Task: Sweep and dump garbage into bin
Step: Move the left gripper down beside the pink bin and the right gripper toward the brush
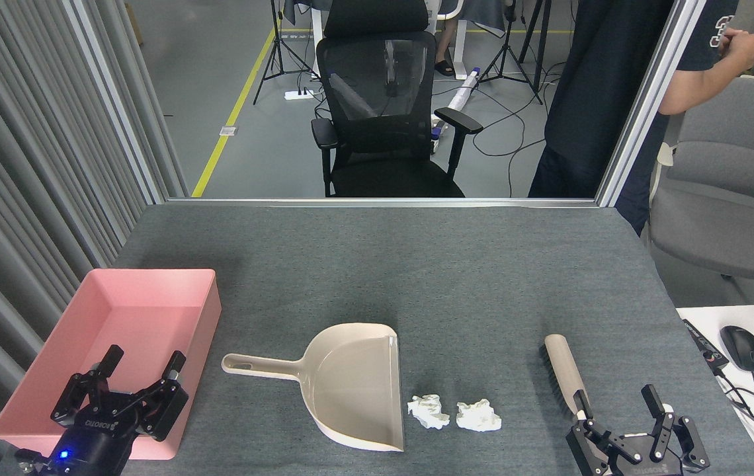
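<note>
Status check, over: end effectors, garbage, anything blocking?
Left end effector open over pink bin; right end effector open, empty, by brush. Two tissue wads beside dustpan mouth. Nothing blocking.

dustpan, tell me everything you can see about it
The dustpan is beige and looks like smooth plastic: a wide scoop with raised walls and a long flat handle with a hanging hole at its end. It lies flat on the grey table, empty, with its handle pointing left toward the pink bin and its open edge facing right. Two white tissue wads lie just beyond that edge. Nothing holds it.
</note>
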